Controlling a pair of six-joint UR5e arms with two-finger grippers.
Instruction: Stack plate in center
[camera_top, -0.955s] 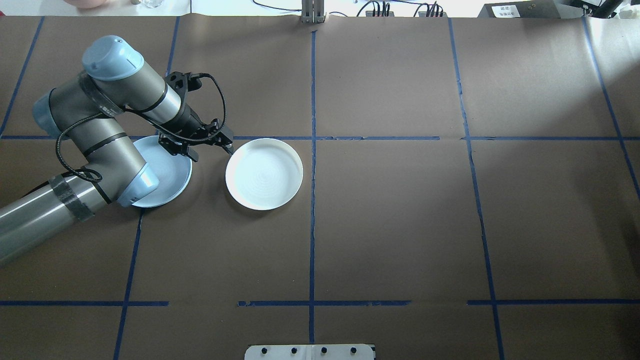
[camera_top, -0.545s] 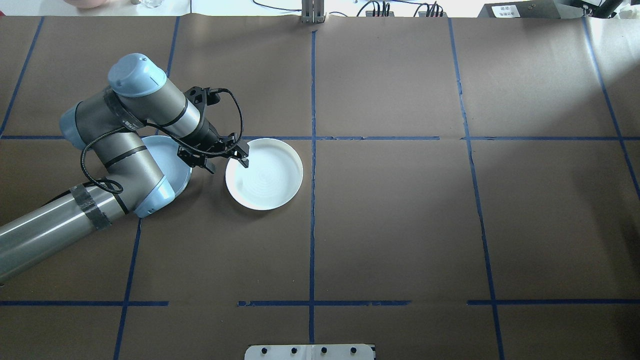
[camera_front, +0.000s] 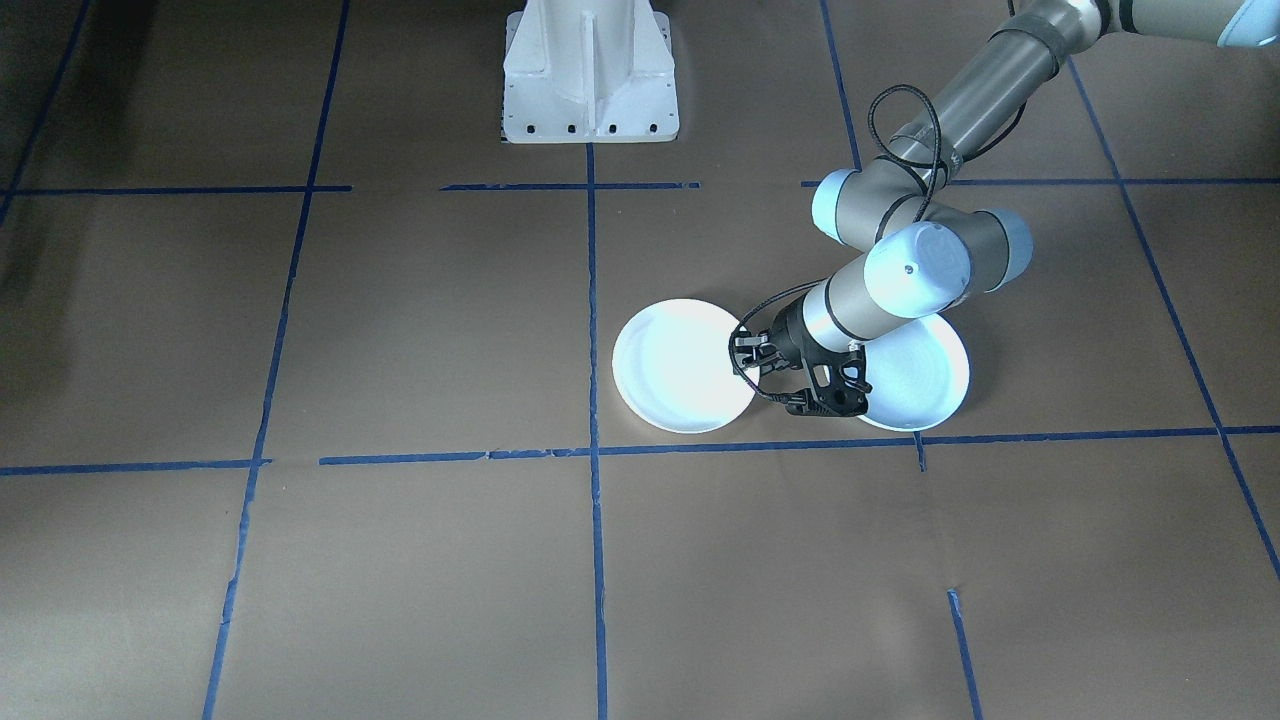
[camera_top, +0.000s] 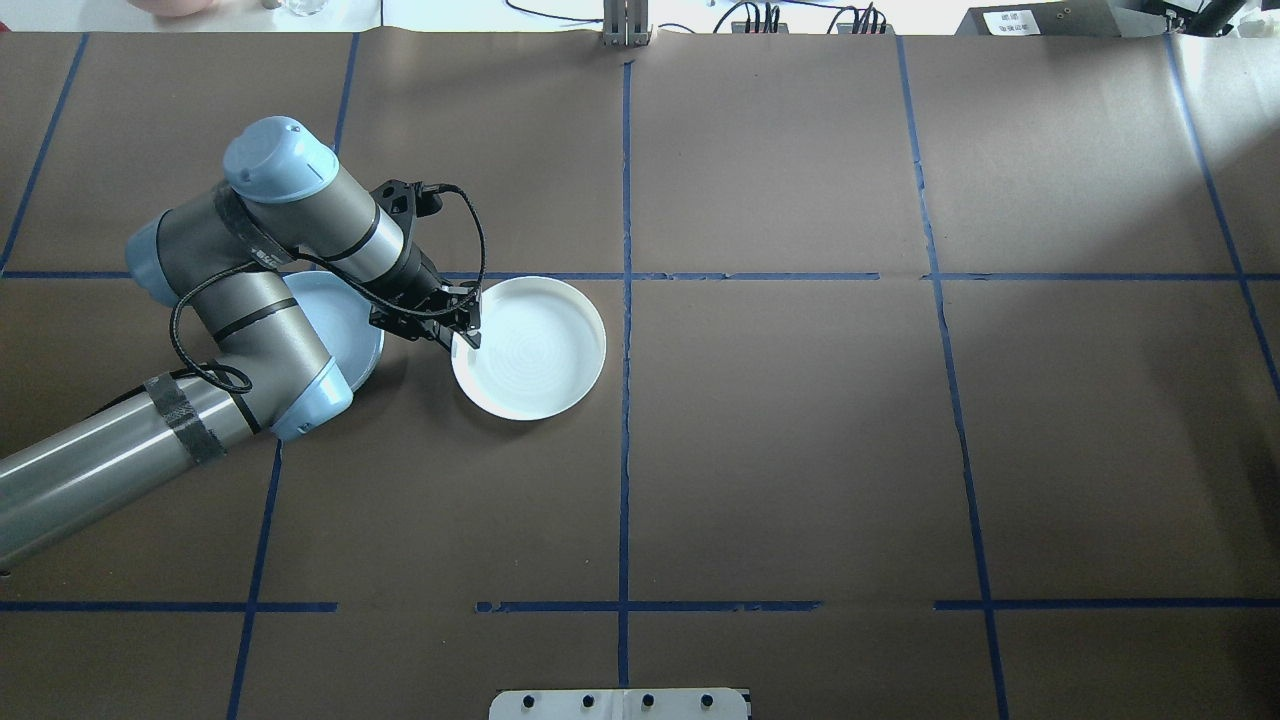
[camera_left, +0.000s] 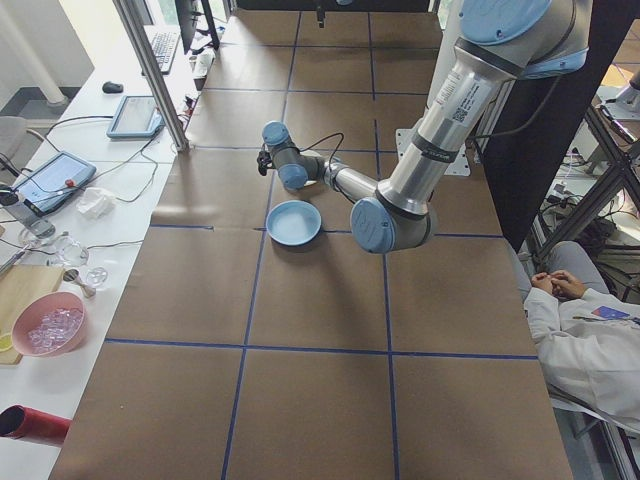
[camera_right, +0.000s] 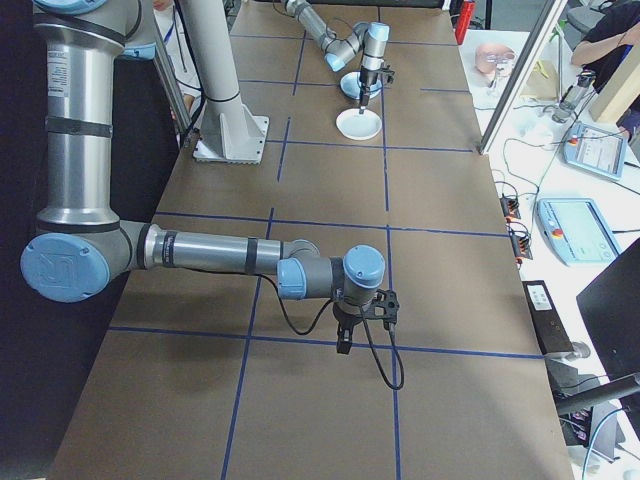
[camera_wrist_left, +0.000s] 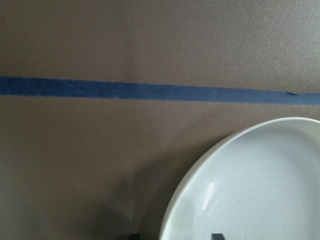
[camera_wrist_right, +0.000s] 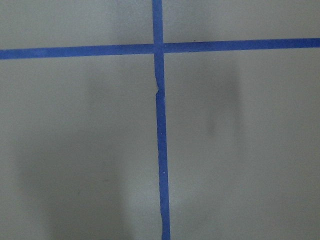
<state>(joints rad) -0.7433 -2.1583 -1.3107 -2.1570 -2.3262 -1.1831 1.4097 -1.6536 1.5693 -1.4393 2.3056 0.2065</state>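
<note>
Brown paper tabletop (camera_top: 800, 450) with blue tape lines, two plates on my left side. My left gripper (camera_top: 462, 330) straddled the near rim of the white plate (camera_top: 535, 350), jaws parted, nothing held. Next I'd close, then lift. Couldn't tell the right gripper's (camera_right: 343, 345) jaws.

Overhead and front views, facing oppositely, share the white plate (camera_top: 528, 347).

White plate (camera_top: 540, 350) is showing a glossy, smooth glaze with faint rings. Table cover (camera_top: 800, 450) is looking like matt brown paper, creased, with blue tape lines (camera_top: 624, 450). Left arm (camera_top: 90, 470) is showing brushed metal tubing with smooth blue plastic caps.
</note>
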